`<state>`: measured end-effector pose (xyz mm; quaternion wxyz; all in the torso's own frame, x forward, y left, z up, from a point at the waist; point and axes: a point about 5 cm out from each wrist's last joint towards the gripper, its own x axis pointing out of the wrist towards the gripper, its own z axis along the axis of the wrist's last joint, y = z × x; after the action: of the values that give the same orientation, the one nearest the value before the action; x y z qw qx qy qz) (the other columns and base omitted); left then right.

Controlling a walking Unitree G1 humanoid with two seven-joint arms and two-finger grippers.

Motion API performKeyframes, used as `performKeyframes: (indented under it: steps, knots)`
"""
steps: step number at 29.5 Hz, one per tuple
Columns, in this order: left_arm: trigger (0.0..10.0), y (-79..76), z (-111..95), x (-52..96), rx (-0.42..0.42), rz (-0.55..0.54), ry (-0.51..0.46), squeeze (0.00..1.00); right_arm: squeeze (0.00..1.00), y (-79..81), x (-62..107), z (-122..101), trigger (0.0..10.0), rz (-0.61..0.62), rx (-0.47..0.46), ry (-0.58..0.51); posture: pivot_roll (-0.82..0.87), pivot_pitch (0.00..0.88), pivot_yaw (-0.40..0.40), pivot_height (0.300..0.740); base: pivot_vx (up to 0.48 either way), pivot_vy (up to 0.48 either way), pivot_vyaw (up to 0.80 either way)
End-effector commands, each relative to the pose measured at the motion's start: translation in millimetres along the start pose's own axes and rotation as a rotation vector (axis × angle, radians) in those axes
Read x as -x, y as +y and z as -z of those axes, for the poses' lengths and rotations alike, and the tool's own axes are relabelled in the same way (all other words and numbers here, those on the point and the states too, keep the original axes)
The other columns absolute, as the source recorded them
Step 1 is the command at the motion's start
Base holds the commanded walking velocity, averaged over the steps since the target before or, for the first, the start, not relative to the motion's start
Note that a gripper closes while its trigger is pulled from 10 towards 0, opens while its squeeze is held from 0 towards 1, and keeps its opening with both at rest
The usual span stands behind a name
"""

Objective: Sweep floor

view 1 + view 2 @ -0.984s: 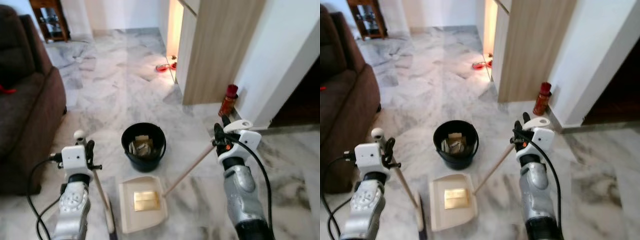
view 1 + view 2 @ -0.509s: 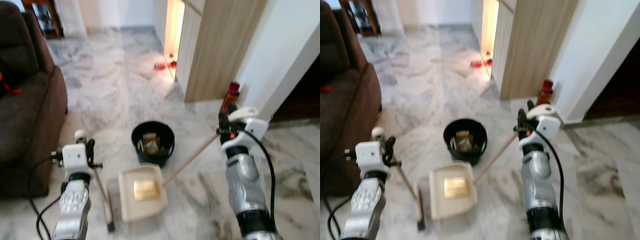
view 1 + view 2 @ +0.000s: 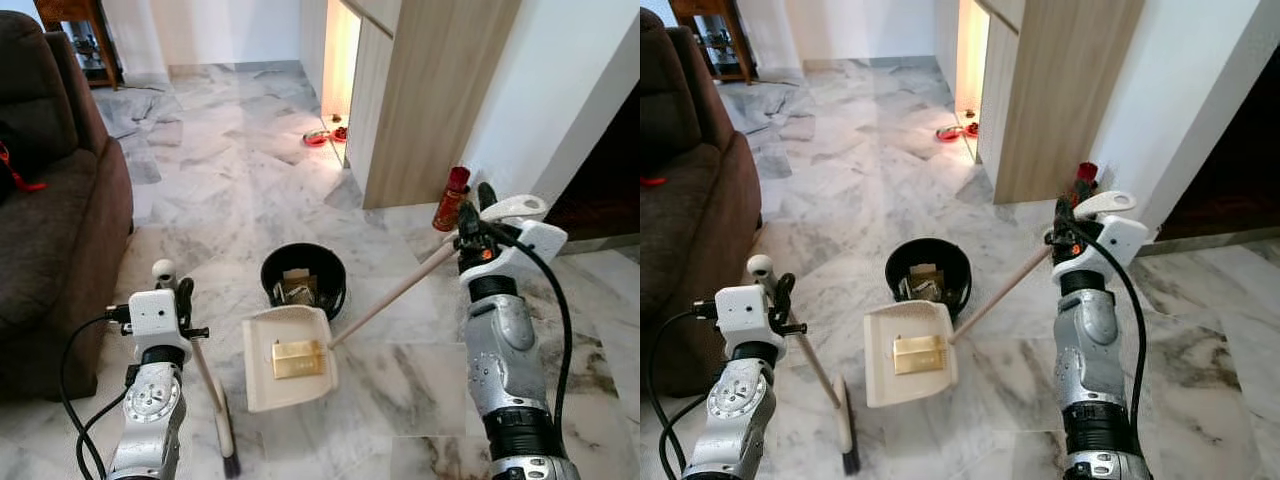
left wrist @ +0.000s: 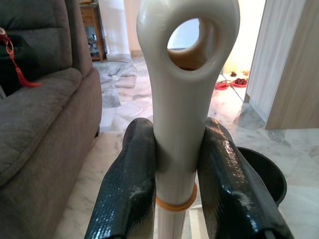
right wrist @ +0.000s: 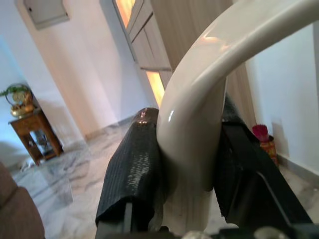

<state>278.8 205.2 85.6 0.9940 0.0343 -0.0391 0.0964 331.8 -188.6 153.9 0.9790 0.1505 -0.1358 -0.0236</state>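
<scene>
dustpan (image 3: 288,355) beside black bucket (image 3: 303,280)

No text, label, brand, number or sign can be read anywhere here.

Marble floor (image 3: 230,190) — black bucket (image 3: 303,281), sofa (image 3: 50,230)

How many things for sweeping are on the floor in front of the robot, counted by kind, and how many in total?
Broom: 1, held by the left gripper
Dustpan: 1, its long handle held by the right gripper
Black bin: 1
Gold-coloured piece in the dustpan: 1
Total: 4
</scene>
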Motion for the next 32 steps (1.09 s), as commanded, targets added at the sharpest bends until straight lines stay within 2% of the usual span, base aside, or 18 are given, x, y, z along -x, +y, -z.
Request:
performKeyframes:
  steps: [1,7,22,32]
  knots:
    - [9.6,0.0,-9.8,-4.4,-0.012,0.002,-0.049,0.0,0.0,6.6,-11.3,-27.4,10.0,-0.016,-0.023,-0.115,0.03,0.0,-0.018,0.74,0.0,0.0,0.0]
    - [10.0,1.6,-11.3,-5.0,-0.017,-0.008,-0.059,0.0,0.0,10.7,-16.8,-46.2,10.0,-0.005,-0.03,-0.215,0.03,0.0,-0.016,0.74,0.0,0.0,0.0]
    - [10.0,1.1,-11.4,-6.1,-0.014,-0.006,-0.052,0.0,0.0,21.6,-24.7,-72.1,10.0,-0.035,-0.009,-0.316,0.04,0.0,-0.017,0.74,0.0,0.0,0.0]
    - [10.0,0.6,-11.2,-6.5,-0.014,-0.002,-0.051,0.0,0.0,28.0,-28.5,-80.3,10.0,-0.063,0.011,-0.346,0.04,0.0,-0.017,0.74,0.276,0.0,0.0]
